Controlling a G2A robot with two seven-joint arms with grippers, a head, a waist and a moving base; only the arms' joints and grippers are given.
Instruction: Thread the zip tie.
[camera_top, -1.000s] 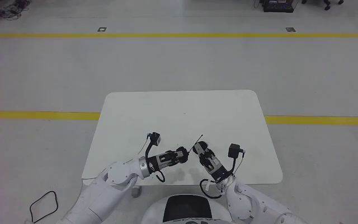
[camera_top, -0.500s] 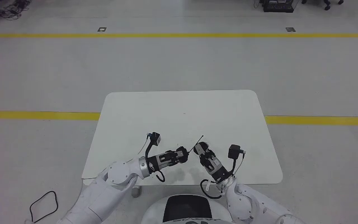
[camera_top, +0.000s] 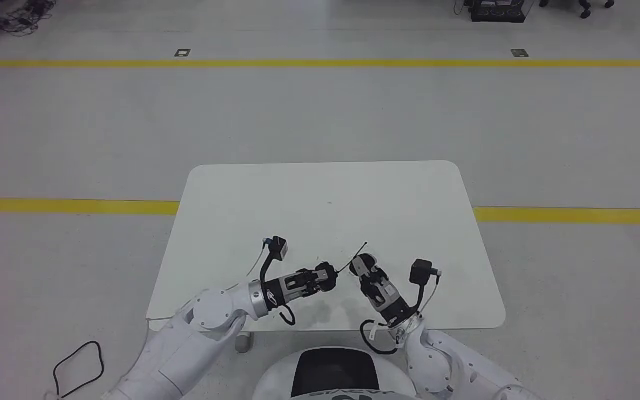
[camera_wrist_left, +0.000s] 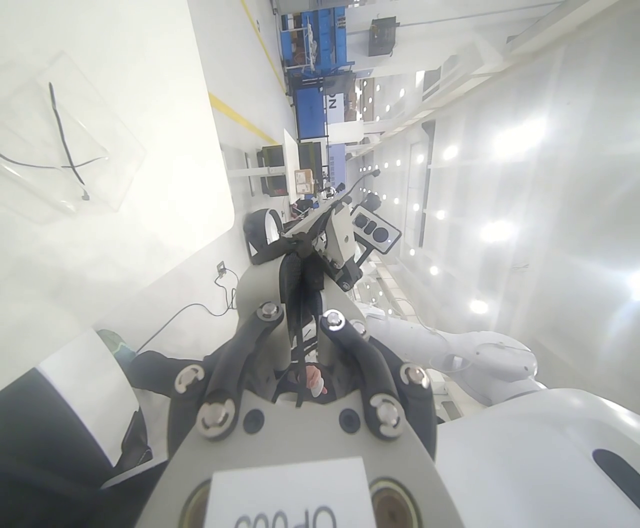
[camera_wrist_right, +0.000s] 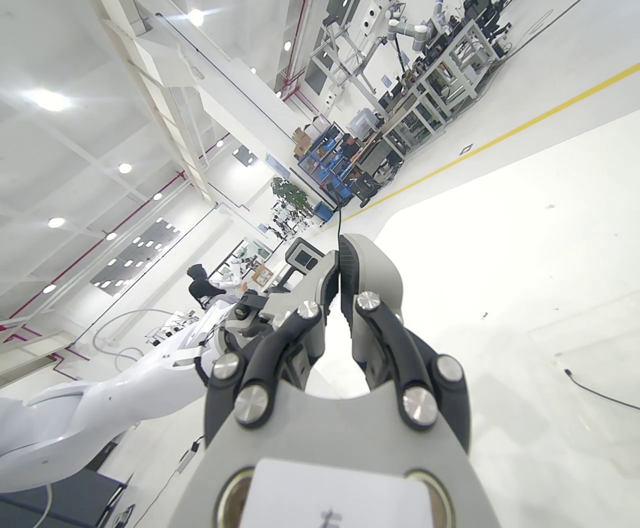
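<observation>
Fingers of the left gripper (camera_top: 324, 271) are seen pressed together on a black zip tie (camera_wrist_left: 300, 345), held above the near edge of the table (camera_top: 320, 195). Just beside it, over the same edge, the right gripper (camera_top: 357, 264) is clamped on the same tie, whose thin tip is left protruding beyond it. Spare ties (camera_wrist_left: 70, 164) are laid on a clear sheet (camera_wrist_left: 110, 135) on the table.
</observation>
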